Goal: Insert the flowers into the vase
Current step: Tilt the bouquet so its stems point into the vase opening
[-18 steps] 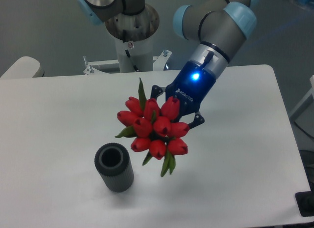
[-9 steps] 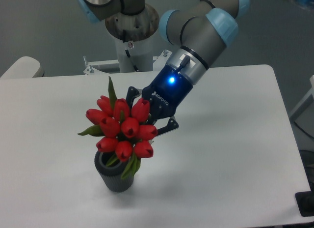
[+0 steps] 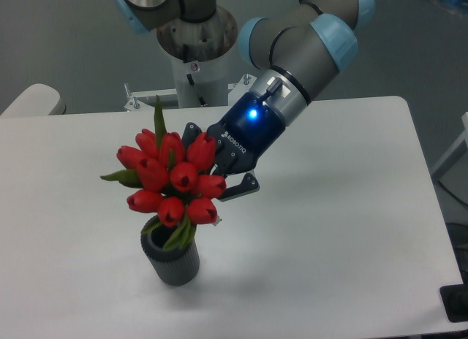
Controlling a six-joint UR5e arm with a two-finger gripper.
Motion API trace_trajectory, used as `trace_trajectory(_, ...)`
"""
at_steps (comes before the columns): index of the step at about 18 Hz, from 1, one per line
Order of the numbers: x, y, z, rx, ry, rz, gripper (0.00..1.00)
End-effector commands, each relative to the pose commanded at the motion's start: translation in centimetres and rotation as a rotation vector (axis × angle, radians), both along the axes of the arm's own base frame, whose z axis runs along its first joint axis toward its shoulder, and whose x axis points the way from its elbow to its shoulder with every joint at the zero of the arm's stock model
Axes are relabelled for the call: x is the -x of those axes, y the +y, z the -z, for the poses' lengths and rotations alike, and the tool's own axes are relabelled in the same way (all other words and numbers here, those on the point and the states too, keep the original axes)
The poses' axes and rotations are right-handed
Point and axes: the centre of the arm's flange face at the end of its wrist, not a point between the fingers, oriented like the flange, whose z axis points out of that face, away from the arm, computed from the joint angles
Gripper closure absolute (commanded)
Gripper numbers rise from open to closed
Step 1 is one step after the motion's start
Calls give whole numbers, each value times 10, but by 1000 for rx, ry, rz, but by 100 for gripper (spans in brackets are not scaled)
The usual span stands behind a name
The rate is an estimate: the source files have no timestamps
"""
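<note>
Arm angled down-left, tool fingers closed.

The small dark grey ribbed cylinder vase stands upright on the white worktop, near the front edge and left of centre. Directly above it sits the tight bunch of red closed tulip flowers with green leaves, its lower leaves reaching down to the vase's rim and partly covering the hole. The blue-bodied two-finger end effector lies just behind and to the right of the bunch, touching it. The arm's round grey mounting column stands at the far edge, behind the flowers.
</note>
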Motion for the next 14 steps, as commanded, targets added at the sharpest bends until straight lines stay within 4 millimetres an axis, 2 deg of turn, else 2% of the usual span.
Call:
trace_trajectory(4, 3, -2, 1, -71, -53, 44, 71)
trace_trajectory(7, -6, 1, 4, -113, -57, 83, 70)
trace_trajectory(10, -21, 18, 16, -129, -34, 129, 70)
trace_trajectory(14, -25, 23, 25, -129, -36, 142, 70)
